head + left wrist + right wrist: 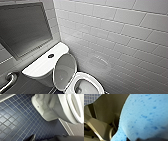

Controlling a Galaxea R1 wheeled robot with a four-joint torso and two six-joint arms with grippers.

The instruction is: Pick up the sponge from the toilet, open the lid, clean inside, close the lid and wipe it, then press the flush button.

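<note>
Head view, toilet: White and glossy, it stands in the corner of a white-tiled wall, seen from above.
Head view, lid: Raised and standing upright, it leans back toward the toilet's tank.
Head view, bowl: Open to the camera just in front of the raised lid, ringed by the white seat.
Head view, flush button: A dark oval on the flat top of the toilet's tank.
Head view, grab bar: A metal rail on the wall to the left of the toilet's tank.
Left wrist view, toilet: The white pedestal meets a floor of small dark blue tiles, and the seat rim curves above it.
Left wrist view, left gripper: Dark parts of it sit low over the floor beside the toilet's foot. I cannot tell from here how far it is open, and nothing is seen in its hold.
Right wrist view, sponge: Bright blue and speckled, it looms right up against the camera.
Right wrist view, right gripper: A dark part of it presses against the sponge's edge, and it appears clamped on the sponge.
Right wrist view, background: Grey, moulded surfaces lie behind the sponge. I cannot tell what they belong to.
</note>
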